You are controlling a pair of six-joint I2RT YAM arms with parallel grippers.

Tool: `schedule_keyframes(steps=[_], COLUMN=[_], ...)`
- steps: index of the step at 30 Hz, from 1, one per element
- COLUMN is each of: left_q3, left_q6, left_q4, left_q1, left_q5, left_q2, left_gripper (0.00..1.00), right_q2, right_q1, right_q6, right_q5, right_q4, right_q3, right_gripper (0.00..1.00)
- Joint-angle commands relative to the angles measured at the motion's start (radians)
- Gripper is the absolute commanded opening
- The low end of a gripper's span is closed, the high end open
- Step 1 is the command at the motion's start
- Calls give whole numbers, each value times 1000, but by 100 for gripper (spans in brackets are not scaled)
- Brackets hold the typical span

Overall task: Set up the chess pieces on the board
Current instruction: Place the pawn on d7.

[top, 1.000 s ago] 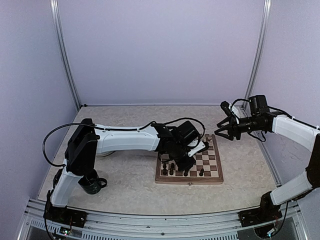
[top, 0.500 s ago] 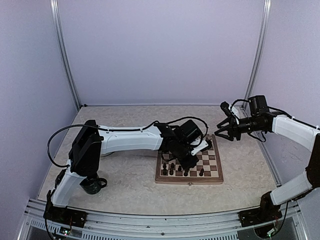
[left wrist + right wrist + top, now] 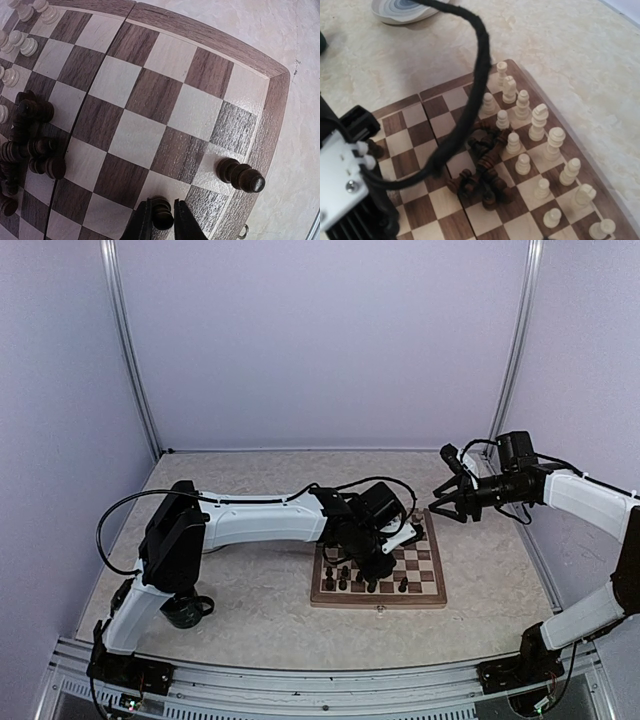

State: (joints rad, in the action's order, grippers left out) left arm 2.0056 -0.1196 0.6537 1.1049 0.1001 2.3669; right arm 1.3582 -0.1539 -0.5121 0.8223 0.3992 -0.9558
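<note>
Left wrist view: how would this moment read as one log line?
left hand: closed on dark brown wooden pawn, standing on second row from edge of checked wooden chessboard | right hand: open, raised near board's far corner

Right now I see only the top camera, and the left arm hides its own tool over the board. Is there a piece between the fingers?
Observer: Yes. In the left wrist view the left tool has its fingers close on both sides of a dark pawn, near the front rim of the board. Whether they press it, I cannot tell.
Operator: Thank you. Where are the other dark pieces? The arm covers that part for me.
Observer: The right wrist view shows them lying in a heap in the middle of the board.
Operator: And the cream pieces?
Observer: The cream pieces stand upright in two rows along one edge, beside the heap.
</note>
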Motion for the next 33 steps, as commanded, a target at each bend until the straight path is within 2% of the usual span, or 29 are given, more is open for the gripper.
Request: schedule_keyframes(steps=[1, 12, 17, 23, 28, 33], left_q3=[33, 27, 5, -39, -142, -319], left_q6=[-7, -1, 3, 6, -11, -38], left_q4=[8, -12, -41, -84, -81, -70], left_q1=[-6, -11, -16, -17, -21, -29], left_q5=[-4, -6, -9, -76, -140, -148], left_q2=[14, -4, -29, -107, -226, -339], left_gripper=[19, 22, 26, 30, 32, 34], right_q2=[7, 4, 2, 4, 17, 30], right_q1=[5, 5, 5, 5, 5, 4], right_q6=[-8, -7, -6, -11, -21, -29], right_q5=[15, 14, 14, 10, 9, 16], right_q4=[9, 9, 9, 11, 17, 24], right_q3=[3, 3, 4, 6, 8, 1], right_gripper=[52, 52, 52, 52, 52, 52])
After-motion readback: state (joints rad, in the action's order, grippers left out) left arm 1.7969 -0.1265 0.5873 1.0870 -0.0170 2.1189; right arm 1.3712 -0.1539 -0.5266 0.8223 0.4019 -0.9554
